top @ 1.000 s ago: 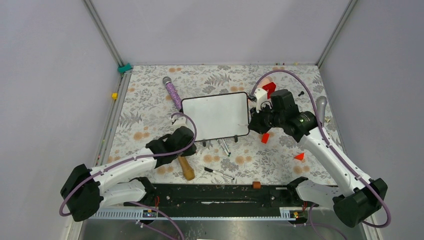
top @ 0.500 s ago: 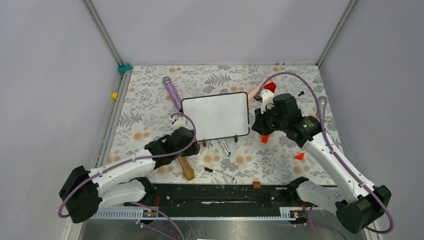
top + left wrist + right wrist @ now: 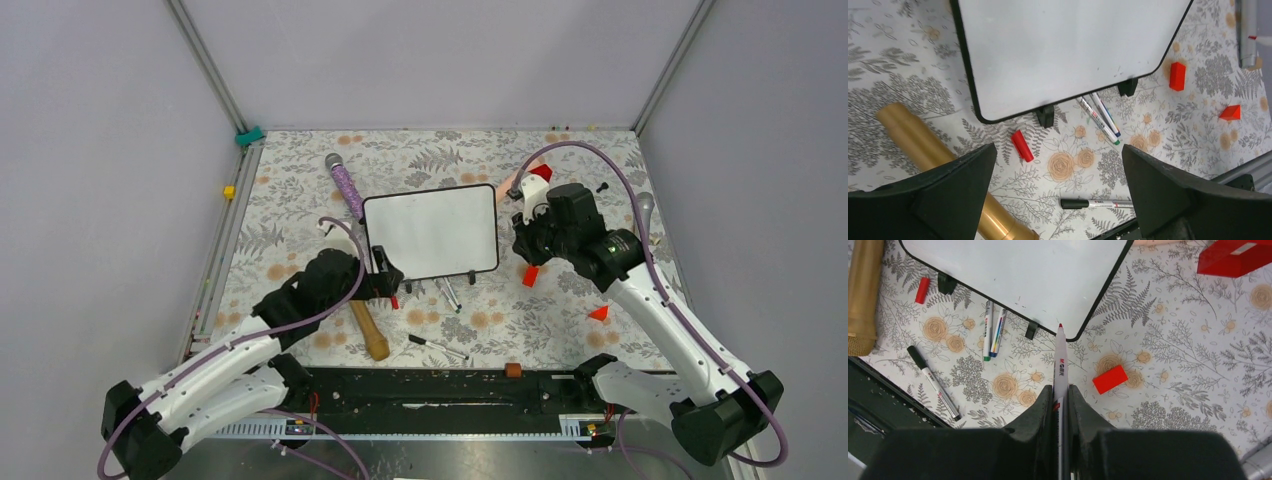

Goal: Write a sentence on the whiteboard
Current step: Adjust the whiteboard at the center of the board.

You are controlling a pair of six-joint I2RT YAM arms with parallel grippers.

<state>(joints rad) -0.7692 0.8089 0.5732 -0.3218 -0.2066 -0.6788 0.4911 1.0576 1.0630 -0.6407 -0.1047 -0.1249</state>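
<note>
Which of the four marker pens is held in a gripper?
The white red-tipped marker pen in the right gripper; the black-capped one and the side-by-side pair lie on the table.

Lab cell — grey panels (image 3: pixel 100 150), aluminium posts (image 3: pixel 205 60)

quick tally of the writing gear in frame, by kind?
Whiteboard: 1
Markers: 4 (red-tipped marker in the right fingers, side-by-side pair, black-capped marker)
Loose red cap: 1
Total: 6
</note>
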